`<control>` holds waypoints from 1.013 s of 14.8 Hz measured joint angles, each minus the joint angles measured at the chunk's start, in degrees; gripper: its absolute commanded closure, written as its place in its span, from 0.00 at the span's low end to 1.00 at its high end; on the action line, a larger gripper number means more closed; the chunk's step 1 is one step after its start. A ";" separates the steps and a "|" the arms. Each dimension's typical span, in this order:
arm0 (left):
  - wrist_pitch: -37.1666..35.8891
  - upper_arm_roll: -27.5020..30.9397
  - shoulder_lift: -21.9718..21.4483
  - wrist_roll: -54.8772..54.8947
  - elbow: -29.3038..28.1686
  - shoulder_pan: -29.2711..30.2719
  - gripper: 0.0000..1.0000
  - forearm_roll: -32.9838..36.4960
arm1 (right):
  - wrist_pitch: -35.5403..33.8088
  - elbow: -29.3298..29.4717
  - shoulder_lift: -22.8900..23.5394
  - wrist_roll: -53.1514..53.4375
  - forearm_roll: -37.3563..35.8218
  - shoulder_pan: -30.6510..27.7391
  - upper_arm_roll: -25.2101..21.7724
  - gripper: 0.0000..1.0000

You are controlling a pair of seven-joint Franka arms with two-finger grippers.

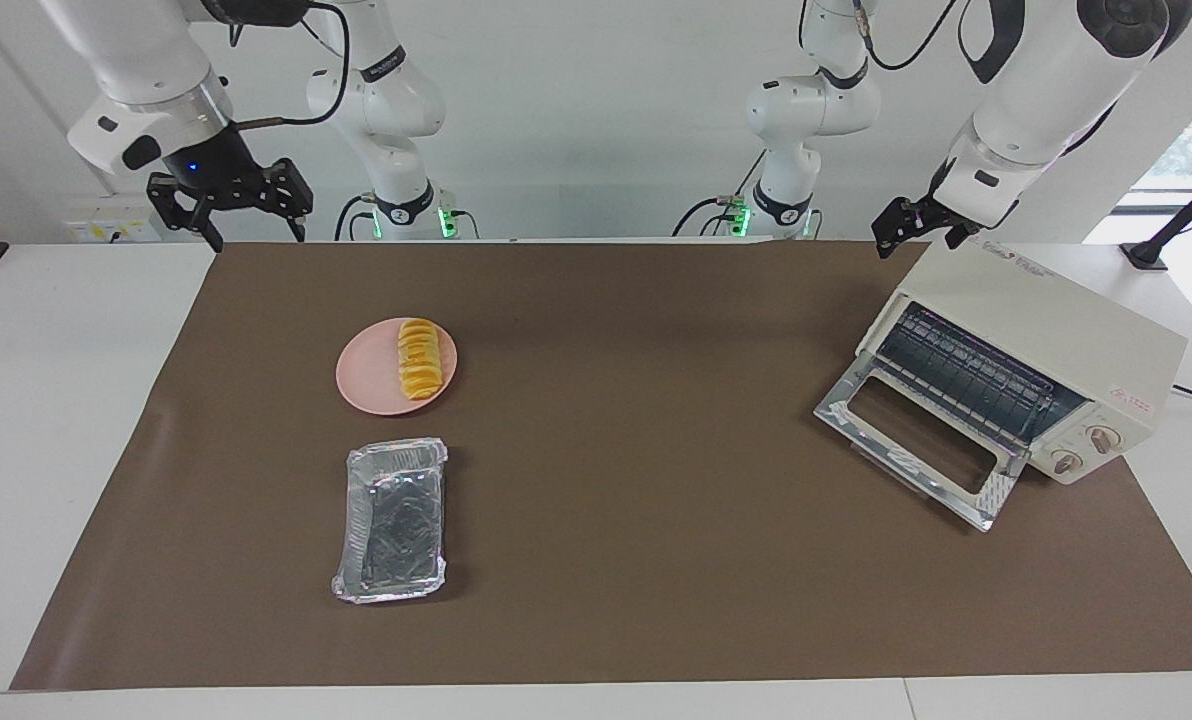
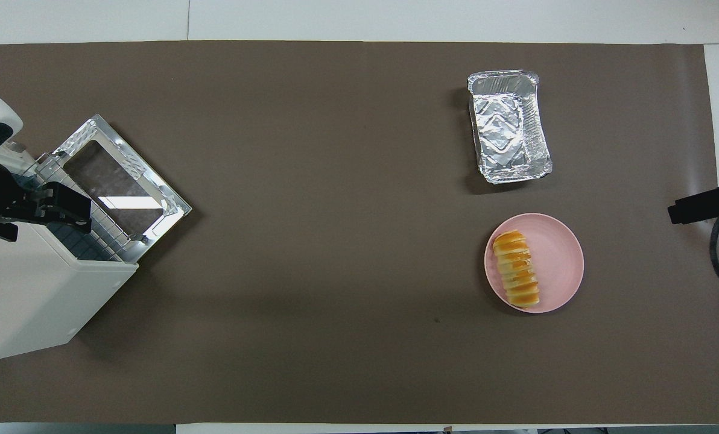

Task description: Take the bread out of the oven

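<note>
Facing view: bread (image 1: 419, 358) on pink plate (image 1: 371, 385), oven (image 1: 1031, 360) door down, both grippers open.

My left gripper (image 2: 64, 208) hangs over the oven (image 2: 46, 289), above its open door (image 2: 121, 187). Well apart, toward my right gripper (image 2: 697, 208), the bread (image 2: 516, 268) lies on the pink plate (image 2: 555, 262), beside the foil tray (image 2: 507, 126).

bread (image 1: 420, 358): yellow-orange, ridged
plate (image 1: 371, 382): pink
foil tray (image 1: 393, 520): silver – crinkled
oven (image 1: 1041, 352): cream-white w/ dark rack
mat (image 1: 636, 520): brown
</note>
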 measured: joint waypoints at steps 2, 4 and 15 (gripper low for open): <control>0.00 0.00 0.00 0.00 0.00 0.00 0.00 0.00 | -1.85 2.15 0.92 -0.42 0.00 2.29 -2.68 0.00; 0.00 0.00 0.00 0.00 0.00 0.00 0.00 0.00 | -1.92 2.86 1.88 -0.36 -0.03 3.67 -3.60 0.00; 0.00 0.00 0.00 0.00 0.00 0.00 0.00 0.00 | -1.26 2.89 3.07 1.67 -1.33 4.66 -5.08 0.00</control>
